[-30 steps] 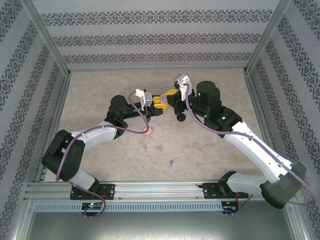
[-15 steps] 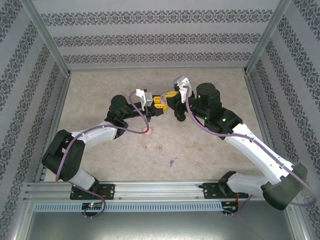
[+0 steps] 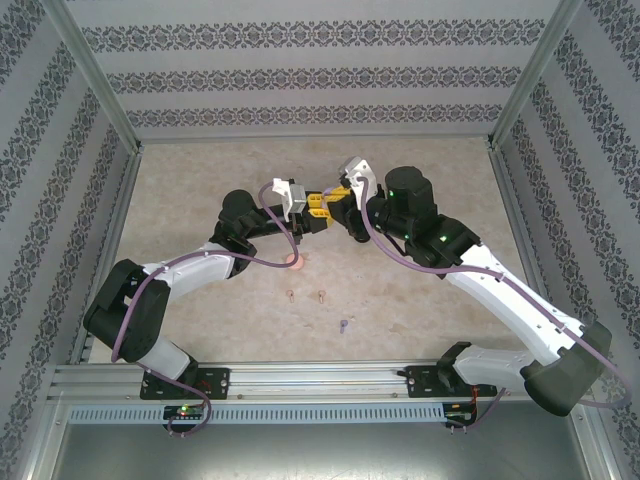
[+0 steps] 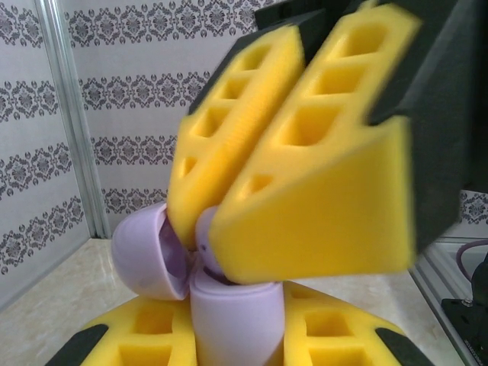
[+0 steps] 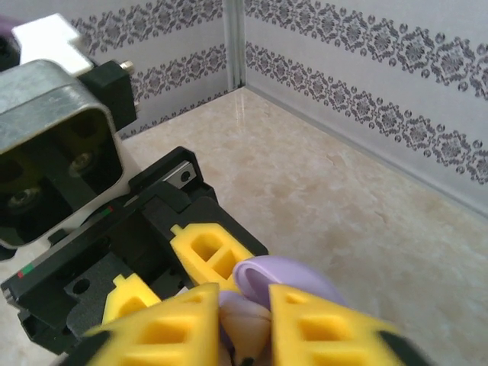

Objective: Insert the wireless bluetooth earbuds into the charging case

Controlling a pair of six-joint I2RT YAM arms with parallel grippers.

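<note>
Though mottled, tabletop (image 3: 200, 180) between damask walls (image 3: 320, 70)

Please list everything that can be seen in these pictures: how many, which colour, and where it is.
charging case: one, light purple, open, held above the table
round case: one, pink, on the table by the left arm
earbuds: two, pinkish-tan, side by side on the table
earbud: one, light purple, on the table, closest to the arm bases
table: one, beige
walls: three, white with dark patterned bands, around the table
left tool: one, yellow fingers, shut on the charging case
right tool: one, yellow fingers, tips at the open case
</note>
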